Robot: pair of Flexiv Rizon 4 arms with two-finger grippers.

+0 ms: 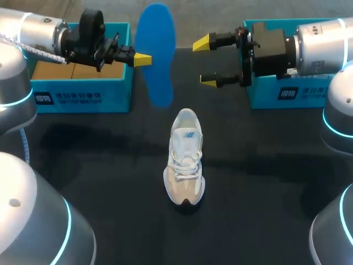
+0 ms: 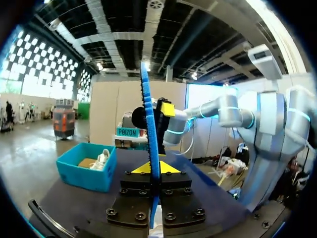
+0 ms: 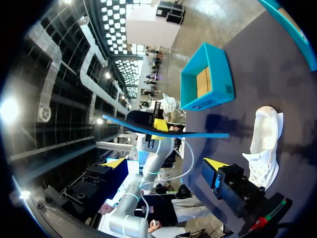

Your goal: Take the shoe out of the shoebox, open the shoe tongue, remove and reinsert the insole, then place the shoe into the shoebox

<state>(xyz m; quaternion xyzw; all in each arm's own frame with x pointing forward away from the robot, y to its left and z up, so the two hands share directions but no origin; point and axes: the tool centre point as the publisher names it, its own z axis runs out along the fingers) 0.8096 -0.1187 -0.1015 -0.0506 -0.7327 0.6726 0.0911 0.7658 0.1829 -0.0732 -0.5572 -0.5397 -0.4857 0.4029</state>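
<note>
L gripper [image 2: 151,168] is nearest in its own wrist view: fingers clamped flat on the blue insole [image 2: 148,114], which runs edge-on straight out ahead of the yellow tips. In the head view the insole sits upper centre, broad face to the cam, pinched at its left edge and held up off the table. R gripper [image 1: 205,61] is just right of it, fingers wide apart w/ nothing btwn them, pointing at the insole but not touching.

The shoe [image 1: 185,160] stands upright mid-frame on the table, toe toward the bottom edge, heel opening toward the insole, clear of both grippers.

Step in hand, as I read it: insole is out, reinsert comes next. To do it well:
- turn the insole so its toe end leads into the opening
- use the R gripper to pin the shoe or hold the tongue back, since a lone shoe prob. slides or tips when pushed
- feed at a shallow angle; the thin foam will likely buckle if forced

Teal shoebox [image 1: 83,91] upper left shows a bare cardboard floor. A second teal box [image 1: 287,94] is upper right, partly behind the R arm; in the L wrist view it seems to hold another white shoe. The table [image 1: 110,165] is dark, matte cloth w/ faint arm shadows. White arm housings w/ cyan rings fill the lower corners.
</note>
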